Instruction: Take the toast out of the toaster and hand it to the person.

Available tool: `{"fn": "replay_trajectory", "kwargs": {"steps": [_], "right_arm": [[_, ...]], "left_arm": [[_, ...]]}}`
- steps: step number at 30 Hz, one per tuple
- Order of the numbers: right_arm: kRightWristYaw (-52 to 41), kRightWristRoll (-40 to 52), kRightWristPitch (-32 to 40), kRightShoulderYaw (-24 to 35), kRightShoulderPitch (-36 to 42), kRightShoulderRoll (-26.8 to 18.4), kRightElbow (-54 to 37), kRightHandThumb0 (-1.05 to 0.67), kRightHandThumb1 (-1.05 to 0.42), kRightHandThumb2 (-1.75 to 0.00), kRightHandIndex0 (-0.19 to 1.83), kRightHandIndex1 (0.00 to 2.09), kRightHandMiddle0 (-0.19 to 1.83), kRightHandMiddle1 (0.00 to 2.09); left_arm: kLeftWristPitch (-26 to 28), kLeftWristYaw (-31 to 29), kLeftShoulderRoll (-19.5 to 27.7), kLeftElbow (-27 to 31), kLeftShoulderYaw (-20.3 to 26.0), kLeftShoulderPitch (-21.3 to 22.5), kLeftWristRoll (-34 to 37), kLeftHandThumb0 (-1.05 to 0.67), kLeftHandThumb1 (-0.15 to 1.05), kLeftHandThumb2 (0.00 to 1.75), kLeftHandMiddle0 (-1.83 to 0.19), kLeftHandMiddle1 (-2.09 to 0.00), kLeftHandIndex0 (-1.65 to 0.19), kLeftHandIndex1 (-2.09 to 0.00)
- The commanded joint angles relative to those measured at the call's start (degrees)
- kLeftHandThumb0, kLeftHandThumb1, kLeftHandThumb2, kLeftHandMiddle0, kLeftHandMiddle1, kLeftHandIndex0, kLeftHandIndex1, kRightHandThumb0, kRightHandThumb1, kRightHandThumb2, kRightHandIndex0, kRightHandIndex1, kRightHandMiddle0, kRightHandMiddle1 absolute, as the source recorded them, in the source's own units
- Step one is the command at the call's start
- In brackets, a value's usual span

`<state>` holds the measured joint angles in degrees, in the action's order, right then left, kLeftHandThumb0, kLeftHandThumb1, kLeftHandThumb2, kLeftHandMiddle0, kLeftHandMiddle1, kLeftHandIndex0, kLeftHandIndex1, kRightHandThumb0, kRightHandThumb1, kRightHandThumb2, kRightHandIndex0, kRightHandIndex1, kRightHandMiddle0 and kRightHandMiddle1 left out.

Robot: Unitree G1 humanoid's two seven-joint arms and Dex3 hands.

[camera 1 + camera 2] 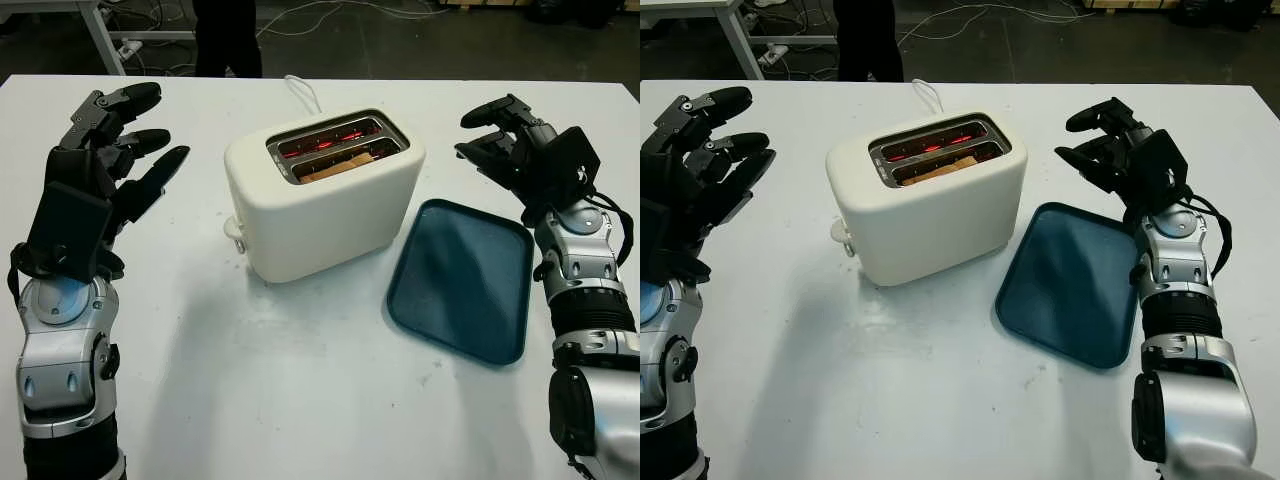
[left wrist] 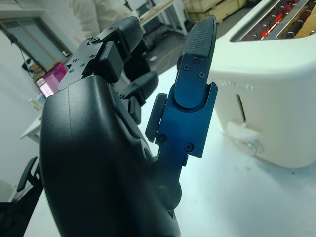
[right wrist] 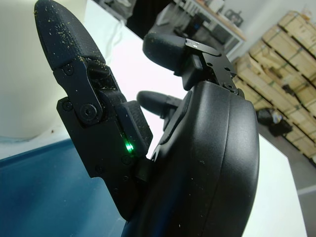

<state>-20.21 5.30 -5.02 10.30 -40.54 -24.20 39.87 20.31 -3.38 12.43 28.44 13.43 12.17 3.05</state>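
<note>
Sitting near the middle of the white table [image 1: 250,400], the cream toaster [image 1: 330,210] has its long axis running from near left to far right, slots facing up. The toast [image 1: 335,166] stands low in the nearer slot, its long edge parallel to that axis; the heating elements glow red in the farther slot. A dark blue tray [image 1: 460,275] lies just beside the toaster's right end, and bare table lies in front and to the left. The left hand [image 1: 110,150] hovers open, well apart from the toaster's left side; the right hand [image 1: 515,140] hovers open above the tray's far corner. A person's dark legs [image 1: 228,38] stand beyond the far edge.

Right eye view: a white cord [image 1: 927,97] leaves the toaster toward the far edge.

Left wrist view: the left hand's fingers [image 2: 195,64] stand apart from the toaster's lever [image 2: 242,136].

Right wrist view: the right hand's fingers [image 3: 74,74] hold nothing above the tray [image 3: 44,197]; the pale surface behind is probably the toaster's wall.
</note>
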Motion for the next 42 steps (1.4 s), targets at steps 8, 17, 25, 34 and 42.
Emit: {"fn": "replay_trajectory", "kwargs": {"steps": [8,17,25,34,42], "right_arm": [[0.12,-0.51,-0.74,-0.14,-0.92,-0.64,-0.23,-1.05,-0.80,0.00,0.05,1.71,0.16,1.56],[-0.01,-0.85,-1.01,-0.38,-1.02,-0.80,0.15,-1.05,-0.80,0.00,0.04,1.72,0.15,1.57],[0.24,-1.06,-0.54,-0.53,-0.97,-0.83,-0.45,-1.05,-0.81,0.00,0.03,1.72,0.14,1.57],[0.00,-1.24,-1.25,-0.19,-1.07,-0.66,0.06,-1.05,-0.81,0.00,0.03,1.71,0.14,1.57],[-0.10,-1.38,-1.18,-0.29,-1.33,-0.64,0.36,-1.05,-0.81,0.00,0.02,1.71,0.12,1.57]], "left_arm": [[-0.75,0.16,0.48,-0.07,-0.25,-0.30,-0.36,-0.58,0.91,0.01,-0.25,-0.91,-0.34,-0.56],[-0.79,0.09,0.27,-0.02,-0.10,-0.46,0.04,-0.57,0.91,0.00,-0.24,-0.90,-0.35,-0.55],[-1.09,0.02,0.38,-0.30,-0.21,-0.41,-0.12,-0.59,0.91,0.00,-0.24,-0.91,-0.35,-0.54],[-0.15,-0.03,0.44,0.05,-0.21,-0.05,0.18,-0.59,0.91,0.00,-0.24,-0.91,-0.36,-0.54],[0.12,-0.20,0.88,-0.19,-0.18,0.37,0.15,-0.59,0.91,0.00,-0.25,-0.91,-0.36,-0.54]]}}
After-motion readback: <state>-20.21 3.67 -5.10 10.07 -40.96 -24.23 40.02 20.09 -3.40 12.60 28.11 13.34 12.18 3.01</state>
